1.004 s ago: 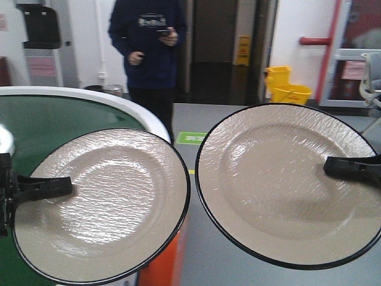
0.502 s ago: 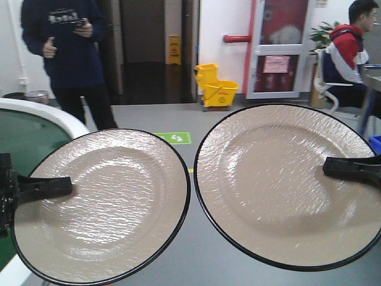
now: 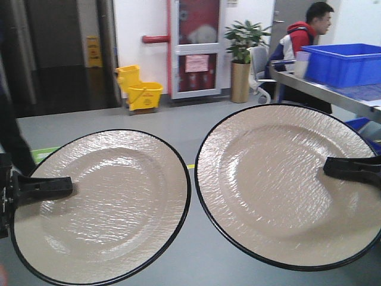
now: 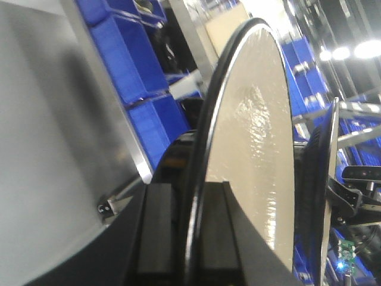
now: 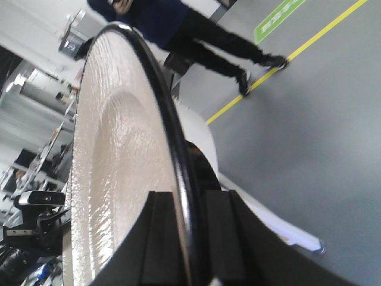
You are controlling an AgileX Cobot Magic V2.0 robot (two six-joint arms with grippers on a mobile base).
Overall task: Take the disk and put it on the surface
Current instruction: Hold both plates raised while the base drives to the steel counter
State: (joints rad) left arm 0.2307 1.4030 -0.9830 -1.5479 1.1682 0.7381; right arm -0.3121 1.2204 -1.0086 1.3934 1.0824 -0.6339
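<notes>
Two beige disks with black rims hang side by side in the front view, faces toward the camera. My left gripper (image 3: 68,186) is shut on the left edge of the left disk (image 3: 107,202). My right gripper (image 3: 327,167) is shut on the right edge of the right disk (image 3: 280,185). In the left wrist view, the black jaws of the left gripper (image 4: 190,196) pinch the rim of the left disk (image 4: 256,131), seen edge-on. The right wrist view shows the right gripper (image 5: 187,202) clamping the right disk (image 5: 119,149) the same way. The dark taped tabletop is out of view.
A steel table (image 3: 321,89) with a blue bin (image 3: 342,62) stands at back right, a seated person (image 3: 306,30) behind it. A yellow mop bucket (image 3: 140,89) and a potted plant (image 3: 243,53) are by the far wall. Blue crates (image 4: 119,53) fill shelves.
The whole view has swung to the right: the green conveyor and most of the standing person have left the frame, and the steel table with the blue bin has come in. Both disks stay gripped.
</notes>
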